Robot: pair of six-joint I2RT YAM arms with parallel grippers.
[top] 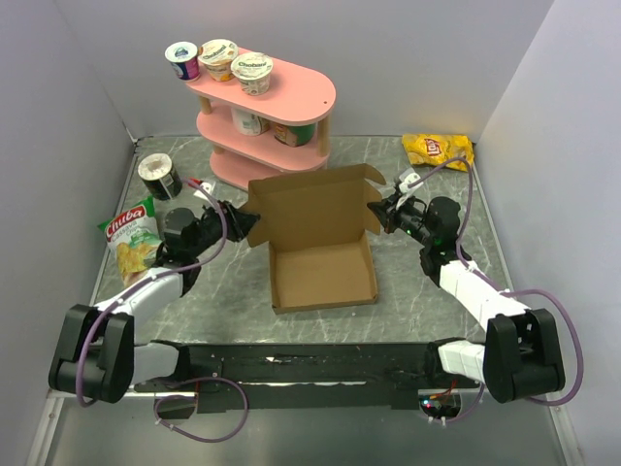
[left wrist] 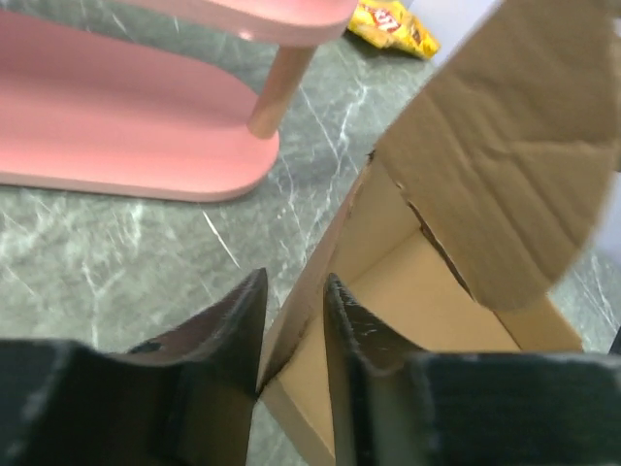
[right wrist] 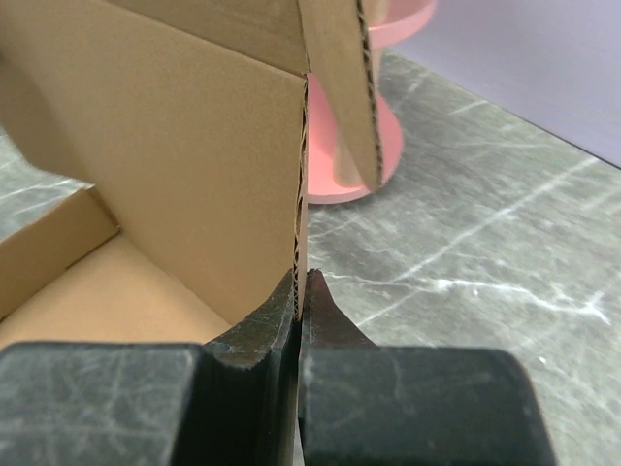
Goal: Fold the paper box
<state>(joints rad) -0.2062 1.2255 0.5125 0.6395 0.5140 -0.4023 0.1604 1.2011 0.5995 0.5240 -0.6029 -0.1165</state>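
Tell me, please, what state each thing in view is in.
paper box: base walls up, lid standing open.
left gripper: jaws astride the box's left edge; grip unclear.
right gripper: shut on the lid's right edge.
yogurt cups: upright on the pink shelf.
green chip bag: lying flat.

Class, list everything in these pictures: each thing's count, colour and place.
paper box: one, brown, table centre
shelf: one, pink, table's back
cups: three white atop shelf, two on tier below
tub: one, white-lidded, left of shelf
green snack bag: one, left edge
yellow snack bag: one, back right
table: one, grey marbled
left gripper: black, astride lid's left edge
right gripper: black, pinching lid's right edge
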